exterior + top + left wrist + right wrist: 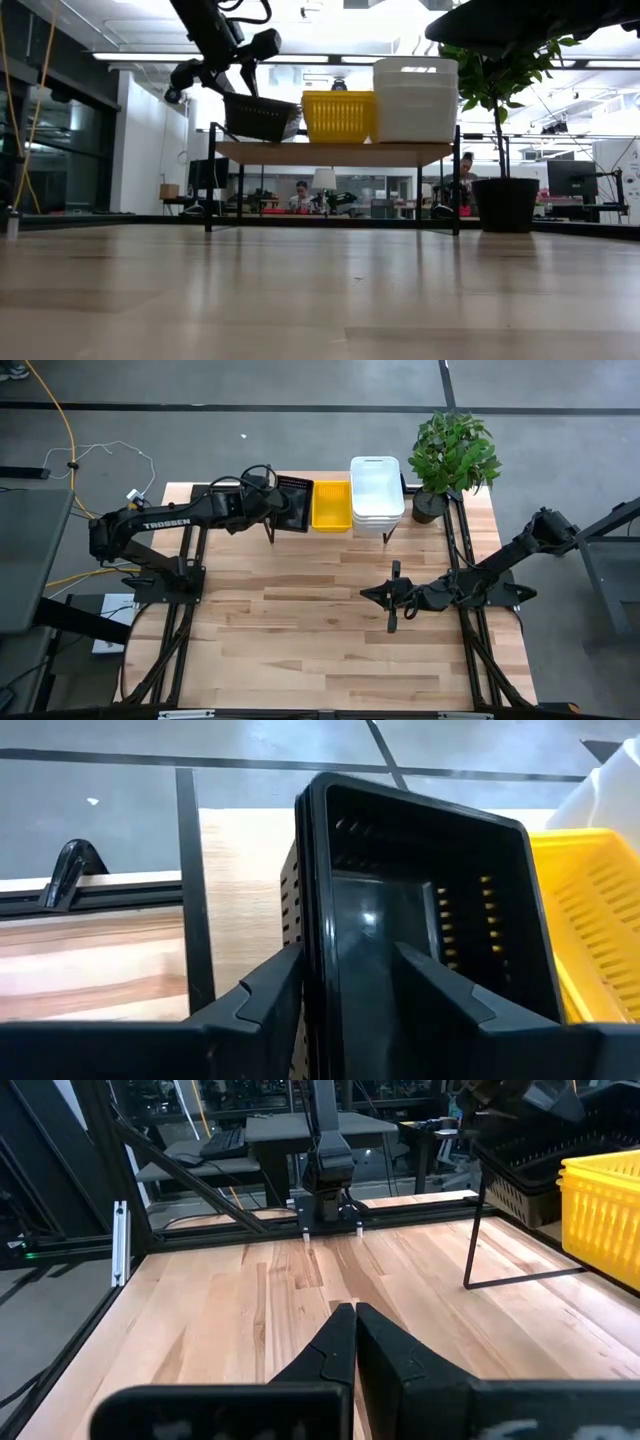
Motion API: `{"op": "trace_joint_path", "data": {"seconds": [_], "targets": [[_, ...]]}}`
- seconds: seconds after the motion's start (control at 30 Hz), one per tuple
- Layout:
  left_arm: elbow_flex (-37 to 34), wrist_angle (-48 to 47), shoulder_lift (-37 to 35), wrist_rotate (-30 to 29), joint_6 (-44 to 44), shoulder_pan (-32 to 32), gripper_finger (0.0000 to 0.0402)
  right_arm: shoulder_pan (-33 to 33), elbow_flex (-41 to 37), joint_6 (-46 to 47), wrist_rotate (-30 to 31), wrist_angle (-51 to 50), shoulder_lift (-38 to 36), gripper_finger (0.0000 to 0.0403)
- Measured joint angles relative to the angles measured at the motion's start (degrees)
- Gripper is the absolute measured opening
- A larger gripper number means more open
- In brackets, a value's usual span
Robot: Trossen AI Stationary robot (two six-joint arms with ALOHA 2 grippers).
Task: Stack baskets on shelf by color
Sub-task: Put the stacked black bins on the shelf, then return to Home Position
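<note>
The shelf (335, 153) stands at the table's far edge. On it, from left to right, are nested black baskets (296, 503), yellow baskets (331, 505) and stacked white baskets (377, 495). In the low view the black baskets (260, 115) sit a little tilted, their left end higher. My left gripper (348, 952) is open astride the black baskets' left end wall, one finger inside and one outside. My right gripper (366, 593) is shut above the table's middle right and holds nothing. My left gripper stands astride the black baskets' end wall (312, 935), slanting down from the table's left. The inner finger (440, 988) is clear of the wall. Whether the outer finger (268, 992) touches it, I cannot tell.
A potted plant (452, 455) stands at the far right corner beside the white baskets. The shelf's thin black legs (472, 1230) reach the table in front of the baskets. Bare wooden table (320, 650) stretches from the shelf to the near edge.
</note>
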Motion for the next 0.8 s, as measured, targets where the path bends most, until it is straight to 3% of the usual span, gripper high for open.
{"op": "trace_joint_path", "data": {"seconds": [0.6, 0.7, 0.8], "targets": [[-0.01, -0.86, -0.33, -3.89, 2.68, 0.12, 0.0143, 0.0, 0.0, 1.06, 0.0, -0.13, 0.0, 0.0], [-0.04, 0.78, -1.7, -3.81, 6.65, 0.17, 0.0143, -0.02, 0.0, 1.06, 0.0, -0.15, 0.0, 0.0], [0.01, 2.87, -3.71, -0.02, 13.27, 0.21, 0.0143, -0.02, 0.0, 0.81, 0.14, -0.15, 0.0, 0.0]]}}
